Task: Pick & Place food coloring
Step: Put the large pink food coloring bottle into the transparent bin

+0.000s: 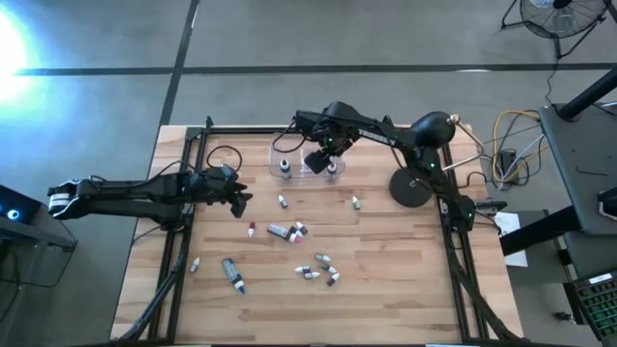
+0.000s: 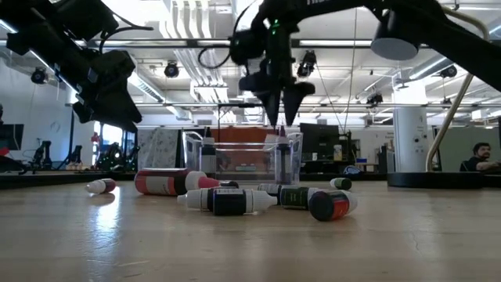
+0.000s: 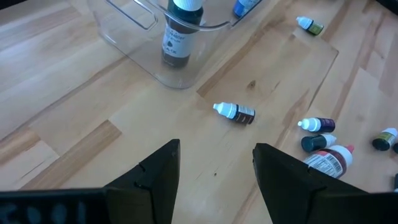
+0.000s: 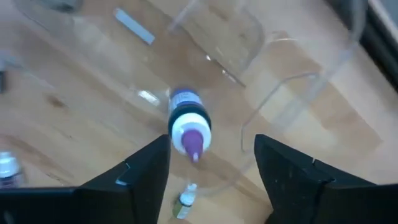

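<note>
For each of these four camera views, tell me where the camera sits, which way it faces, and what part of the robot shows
High: overhead, straight down on the table; both arms show.
Low: table height, level across scattered bottles into the room; arms hang from above.
Left wrist: on the left arm, facing the bottle with a white cap; left gripper open.
Right wrist: over the clear box; right gripper open.
Shared: the clear box, in all four.

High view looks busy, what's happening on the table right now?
The right gripper hangs open over the clear box at the table's far side, above a purple-tipped bottle standing inside. A dark-capped bottle also stands in the box. The left gripper hovers open over the table near a white-capped bottle lying on its side. Most of the other bottles lie scattered on the table.
</note>
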Robot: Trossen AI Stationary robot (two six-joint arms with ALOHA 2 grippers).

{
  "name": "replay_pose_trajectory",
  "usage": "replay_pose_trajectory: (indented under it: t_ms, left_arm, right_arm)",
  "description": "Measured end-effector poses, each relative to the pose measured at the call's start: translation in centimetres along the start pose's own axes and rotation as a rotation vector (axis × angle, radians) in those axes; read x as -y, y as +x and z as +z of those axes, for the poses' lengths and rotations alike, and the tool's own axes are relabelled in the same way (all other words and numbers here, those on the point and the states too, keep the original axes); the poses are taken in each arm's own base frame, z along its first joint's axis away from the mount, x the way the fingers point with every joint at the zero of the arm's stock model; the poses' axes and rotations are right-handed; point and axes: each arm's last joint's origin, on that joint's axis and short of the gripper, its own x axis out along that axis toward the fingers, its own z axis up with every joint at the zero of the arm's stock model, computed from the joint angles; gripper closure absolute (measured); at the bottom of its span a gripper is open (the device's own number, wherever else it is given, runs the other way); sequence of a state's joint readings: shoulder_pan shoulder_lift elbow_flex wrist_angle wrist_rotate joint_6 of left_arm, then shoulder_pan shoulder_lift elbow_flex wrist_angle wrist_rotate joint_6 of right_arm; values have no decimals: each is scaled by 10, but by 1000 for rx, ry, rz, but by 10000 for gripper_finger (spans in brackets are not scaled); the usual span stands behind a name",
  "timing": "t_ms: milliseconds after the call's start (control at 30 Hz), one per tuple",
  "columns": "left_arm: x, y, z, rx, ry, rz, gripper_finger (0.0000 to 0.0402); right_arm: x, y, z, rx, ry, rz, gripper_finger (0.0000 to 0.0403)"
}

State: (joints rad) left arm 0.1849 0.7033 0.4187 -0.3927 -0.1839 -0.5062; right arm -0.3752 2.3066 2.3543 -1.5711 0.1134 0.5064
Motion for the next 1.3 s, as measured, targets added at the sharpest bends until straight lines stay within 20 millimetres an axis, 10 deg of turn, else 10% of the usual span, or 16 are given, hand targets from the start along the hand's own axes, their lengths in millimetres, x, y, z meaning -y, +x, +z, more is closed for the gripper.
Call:
replay_pose_trajectory:
  t_ms: [233,467,800,1300]
  left_arm:
    - [0,0,0,-1,7,-2,225]
    - [0,0,0,-1,7,-2,225]
    - [0,0,-1,-12,26,-17,225]
    - [-1,0,-7,-101,75,-58,225]
  right_arm:
    - [-11,-55,-31,130,21,39,166]
    - [-64,-72,-80,-29,-129,306,165]
    - [-115,-28,-107,82,-609,223,178]
    - [-179,41,-133,366,-700,430,184]
